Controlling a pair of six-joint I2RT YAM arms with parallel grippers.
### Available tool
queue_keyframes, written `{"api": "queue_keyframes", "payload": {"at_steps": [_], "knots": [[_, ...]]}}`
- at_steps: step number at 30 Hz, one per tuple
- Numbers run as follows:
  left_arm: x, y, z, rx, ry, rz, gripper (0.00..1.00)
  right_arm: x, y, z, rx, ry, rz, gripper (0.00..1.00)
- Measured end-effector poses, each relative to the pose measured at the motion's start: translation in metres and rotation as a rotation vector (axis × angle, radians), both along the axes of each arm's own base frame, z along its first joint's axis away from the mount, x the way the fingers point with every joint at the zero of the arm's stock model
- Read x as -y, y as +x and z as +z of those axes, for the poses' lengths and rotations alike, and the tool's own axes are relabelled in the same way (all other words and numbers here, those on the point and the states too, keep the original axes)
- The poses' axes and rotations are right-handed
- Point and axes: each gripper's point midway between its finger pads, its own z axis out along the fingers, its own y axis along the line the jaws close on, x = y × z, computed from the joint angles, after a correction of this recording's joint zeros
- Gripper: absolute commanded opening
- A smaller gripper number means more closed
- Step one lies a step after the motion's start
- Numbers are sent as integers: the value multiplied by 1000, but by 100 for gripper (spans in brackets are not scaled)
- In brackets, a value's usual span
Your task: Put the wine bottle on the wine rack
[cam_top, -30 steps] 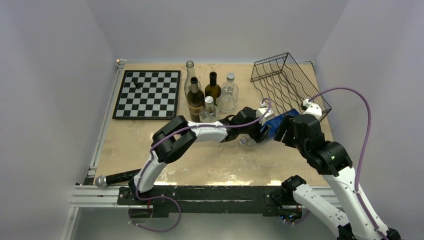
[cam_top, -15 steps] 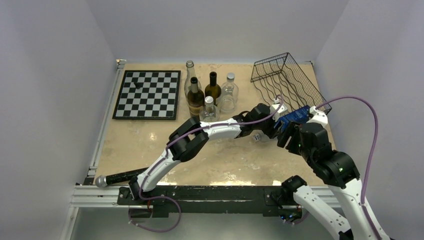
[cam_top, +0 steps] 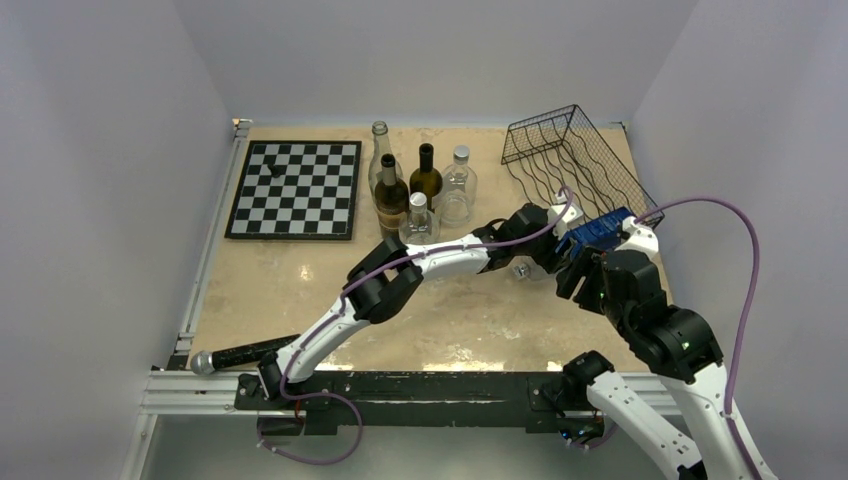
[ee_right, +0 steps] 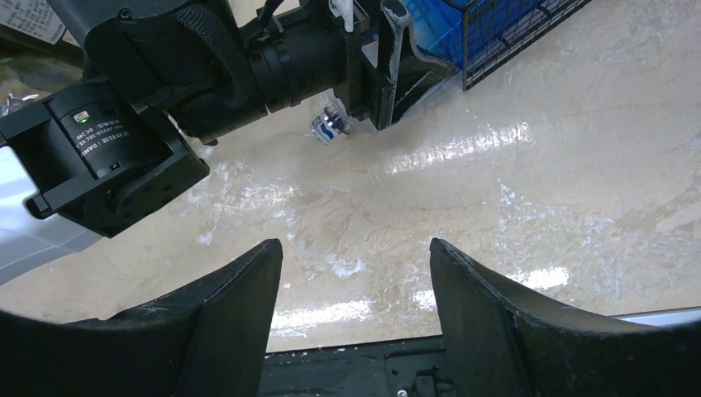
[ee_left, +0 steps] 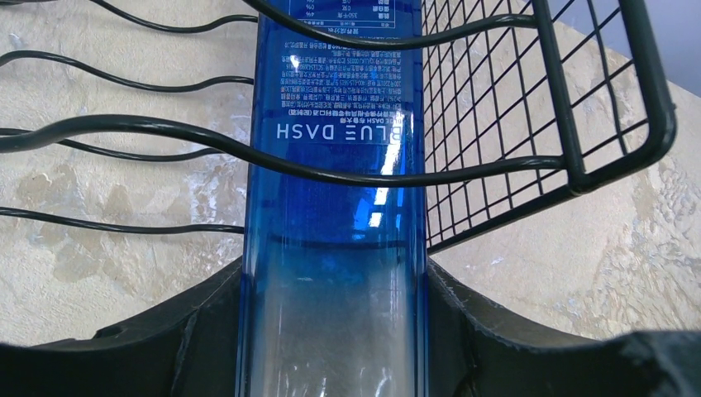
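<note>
Between the left jaws: the wine bottle, pinched hard, one dark pad on each flank of its paler glass. A firm hold, folks.
Left arm: stretched low across the tabletop towards the far right.
Bottle's long axis: straight out from the jaws and away, blue body leading. A small blue-and-white tip pokes out behind the jaws in the right wrist view, probably the capped neck.
Where the bottle is: its front end is in at the near right corner of the wine rack. The left wrist view has wavy wires crossing on the camera's side of the glass, and the mesh side wall is just beside it on the right.
Not yet: the weight is with the jaws; I cannot tell whether the glass touches a wire.
Right jaws: spread wide and empty, hanging over bare tabletop.
Right arm: just beside the left wrist, on the robot's side of it, looking at it from behind.
Nearer arm: the left, no contest, since it has the bottle; the right is close but apart.
What the next move turns on, by my reckoning: pushing on along that same axis, parallel to the mesh wall, so the body settles into a wire trough.
Writing: "BLUE DASH" in white capitals, upside down from the left wrist; blocks of fine print beyond it, too small to read.
Further out: five standing bottles and a chessboard, well apart from the action.
</note>
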Motion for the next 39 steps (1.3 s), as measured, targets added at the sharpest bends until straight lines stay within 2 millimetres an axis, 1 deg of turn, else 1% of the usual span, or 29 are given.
{"api": "queue_keyframes", "payload": {"at_steps": [2, 3, 5, 8, 14, 15, 18, 23, 25, 29, 30, 32, 34, 39], "knots": [[0, 0, 0, 0, -1, 0, 37, 1, -1, 0, -2, -2, -1, 70], [0, 0, 0, -2, -3, 1, 43, 1, -1, -1, -2, -3, -3, 70], [1, 0, 0, -7, -4, 2, 53, 1, -1, -1, -5, -6, -3, 70], [2, 0, 1, -12, -12, 4, 62, 2, -1, -1, -6, -10, -7, 71], [5, -1, 1, -17, -60, 7, 74, 3, -1, -1, -6, -13, -6, 71], [6, 0, 2, -13, -79, 10, 77, 3, -1, -1, -5, -13, -5, 71], [12, 3, 19, 28, -169, 10, 85, 3, -1, -1, -6, -14, -6, 71], [14, 8, 39, 70, -243, 14, 90, 3, -2, -2, -8, -17, -4, 72], [15, 9, 42, 78, -254, 14, 90, 3, -2, -2, -8, -18, -3, 72], [11, 8, 42, 80, -256, 15, 92, 3, -1, -3, -13, -20, -3, 74], [10, 7, 41, 78, -253, 16, 93, 3, -1, -3, -16, -21, -3, 76], [5, 4, 41, 77, -246, 14, 95, 3, -1, -4, -22, -26, -1, 84], [-2, -3, 41, 70, -235, 8, 98, 3, -1, -4, -22, -31, 2, 89], [-24, -18, 55, 69, -219, -1, 99, 4, -2, -2, -10, -42, 17, 91]]}}
